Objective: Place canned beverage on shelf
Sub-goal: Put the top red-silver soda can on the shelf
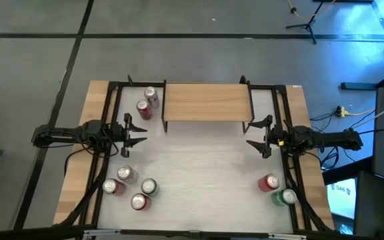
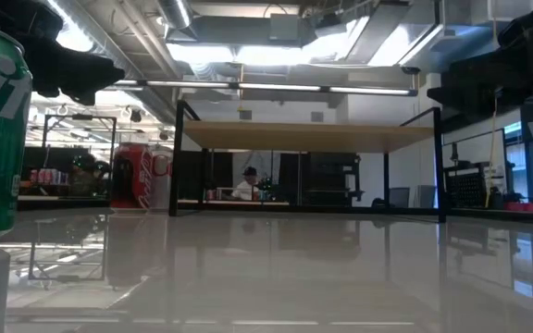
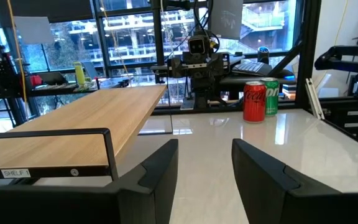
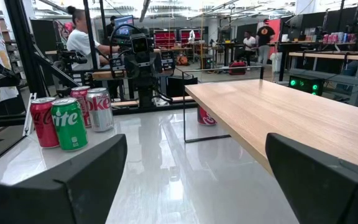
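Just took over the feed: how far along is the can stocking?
Nothing is done: the shelf top is bare. Nothing is in hand: the left gripper and right gripper are both open, flanking the shelf front. All is left: the four cans at front left, two at front right and two beside the shelf remain on the table.

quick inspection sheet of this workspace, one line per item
surface: white table, glossy, bare in the middle
job's things: shelf at the far edge, wood top bare; two cans beside its left end; four cans near left; red can and green can near right
clutter: nothing seen
grippers: left hand open, over the table at the left edge; right hand open, at the right edge; neither holds anything
cables: cable bundles run along both table sides; loose leads on the floor to the right
surroundings: stand legs on the floor beyond the table; people at desks in the room behind
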